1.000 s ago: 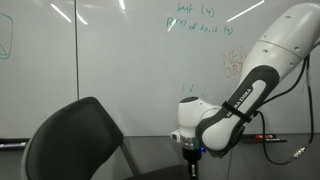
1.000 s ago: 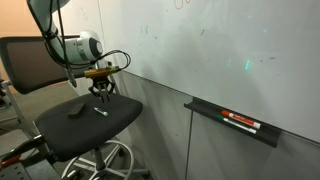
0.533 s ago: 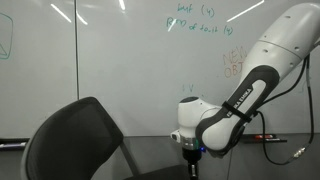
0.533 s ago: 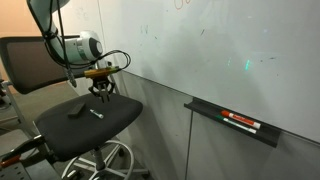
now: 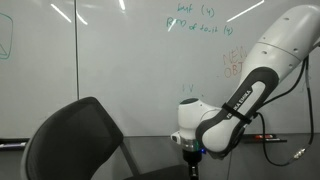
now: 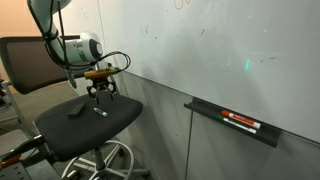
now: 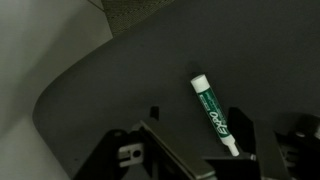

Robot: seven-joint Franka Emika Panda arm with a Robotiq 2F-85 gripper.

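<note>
A green-and-white Expo marker [image 7: 215, 113] lies on the black seat of an office chair [image 6: 70, 135]; it also shows in an exterior view [image 6: 100, 113] as a small pale stick. My gripper [image 6: 100, 98] hangs just above it, pointing down, jaws open. In the wrist view the marker lies between my two dark fingers [image 7: 200, 125], its tip near the right one; I am not gripping it. In an exterior view much of the arm and the top of the gripper [image 5: 191, 160] show, the gripper at the bottom edge to the right of the chair back [image 5: 75, 140].
A small dark object [image 6: 75, 111] lies on the seat beside the marker. A whiteboard [image 6: 220, 50] stands behind the chair, with a tray holding markers [image 6: 240, 122]. The chair's backrest [image 6: 30, 62] rises behind my arm.
My gripper has opened its jaws wider. The marker and the chair have not moved.
</note>
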